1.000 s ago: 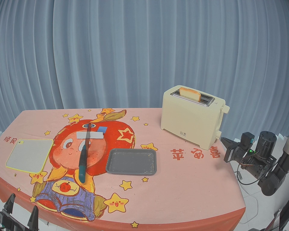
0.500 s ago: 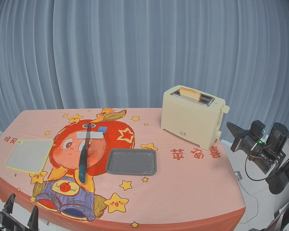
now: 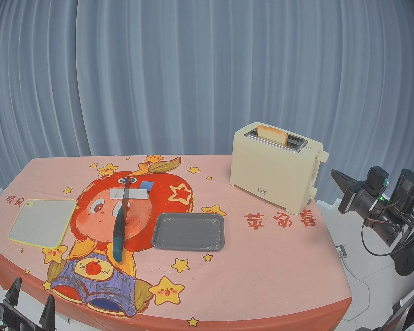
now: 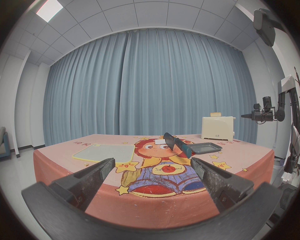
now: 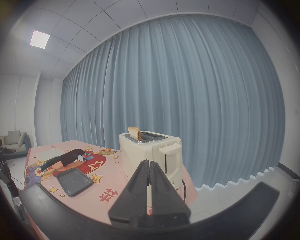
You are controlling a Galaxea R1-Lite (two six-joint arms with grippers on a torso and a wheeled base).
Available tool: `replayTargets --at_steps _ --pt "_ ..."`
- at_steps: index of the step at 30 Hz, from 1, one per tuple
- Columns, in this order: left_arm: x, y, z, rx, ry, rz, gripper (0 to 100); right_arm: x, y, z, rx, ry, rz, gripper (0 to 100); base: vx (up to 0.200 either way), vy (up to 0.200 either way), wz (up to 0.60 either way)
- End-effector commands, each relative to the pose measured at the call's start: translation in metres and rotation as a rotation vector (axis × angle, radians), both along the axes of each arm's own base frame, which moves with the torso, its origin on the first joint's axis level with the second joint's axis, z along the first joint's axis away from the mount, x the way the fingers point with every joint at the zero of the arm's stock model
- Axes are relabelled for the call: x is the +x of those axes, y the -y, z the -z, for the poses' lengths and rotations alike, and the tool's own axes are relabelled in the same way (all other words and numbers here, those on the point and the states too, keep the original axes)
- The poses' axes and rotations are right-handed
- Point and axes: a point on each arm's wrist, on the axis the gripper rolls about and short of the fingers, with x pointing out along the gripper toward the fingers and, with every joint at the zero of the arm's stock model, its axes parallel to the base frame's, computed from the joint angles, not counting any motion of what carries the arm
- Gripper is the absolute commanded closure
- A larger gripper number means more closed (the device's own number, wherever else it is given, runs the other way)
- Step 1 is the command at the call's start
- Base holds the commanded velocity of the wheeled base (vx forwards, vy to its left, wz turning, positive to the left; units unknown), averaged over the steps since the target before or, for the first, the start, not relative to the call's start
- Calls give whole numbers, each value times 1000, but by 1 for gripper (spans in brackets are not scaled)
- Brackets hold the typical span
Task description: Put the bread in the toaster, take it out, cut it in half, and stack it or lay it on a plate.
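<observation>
Lab room: blue curtain (image 3: pixel 172 77), panel ceiling (image 4: pixel 150 12)

Bright, even light from a ceiling panel (image 5: pixel 39 39); shadows are soft; wrist views bow outward, with dark corners.

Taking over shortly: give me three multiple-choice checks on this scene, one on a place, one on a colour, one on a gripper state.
1. Where is the bread? A on the floor; B in the toaster slot; C on a shelf.
2. What colour is the tray? A grey; B green; C yellow.
3. How is the right gripper? A open; B shut on bread; C shut, empty.
Answers: 1 B: the slice sticks up from the slot. 2 A: plain grey all over. 3 C: its jaws meet with nothing between.
</observation>
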Motion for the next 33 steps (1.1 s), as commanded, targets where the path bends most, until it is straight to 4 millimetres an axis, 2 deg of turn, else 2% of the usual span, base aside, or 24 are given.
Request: replayTargets --at_steps 1,12,20,33 --pt "0 0 5 0 -3 1 0 -2 1 -6 7 23 -1 100 0 0 0" --pt "0 0 5 0 -3 -1 0 -6 -1 -11 -5 51 -11 100 0 0 0" --pt "0 0 5 0 -3 -1 0 -7 1 -26 14 114 -2 100 0 0 0" --pt "0 0 5 0 -3 1 0 -7 2 -24 9 103 -1 100 0 0 0"
